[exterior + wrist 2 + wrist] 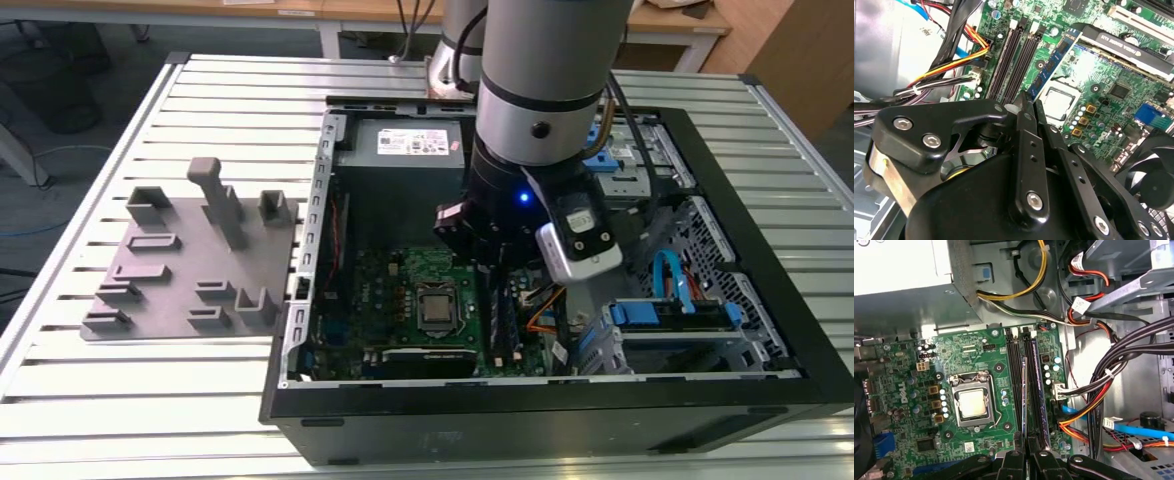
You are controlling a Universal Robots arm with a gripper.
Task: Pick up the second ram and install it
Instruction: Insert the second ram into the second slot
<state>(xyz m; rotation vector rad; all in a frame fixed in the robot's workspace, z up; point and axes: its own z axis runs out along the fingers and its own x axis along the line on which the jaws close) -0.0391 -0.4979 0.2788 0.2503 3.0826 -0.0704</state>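
Slatted metal table (pixel 227 100) carries an open case (pixel 534 420) with a grey slotted block (pixel 187 255) just beside it on the exterior view's left. The arm (pixel 547 90) reaches down into the case, its wrist over the green motherboard (pixel 400 275), near the CPU (pixel 437 307). In both wrist views the gripper (pixel 1026 100) (pixel 1026 452) has its fingers pressed together around the middle of the ram (pixel 1054 62) (pixel 1025 390), a thin blue-green board held on edge. The ram runs lengthwise along the black memory slots (pixel 1016 385), between the CPU socket (pixel 973 404) and a dark stick (pixel 1039 390) that already sits upright in a neighbouring slot. Whether the ram's lower edge touches a slot or hangs just above it cannot be told. In the first wrist view, bundles of black, orange, yellow and red cables (pixel 1089 405) lie close by on the far side of the slots from the CPU. A grey power supply (pixel 400 145) fills the far end of the case in the exterior view.
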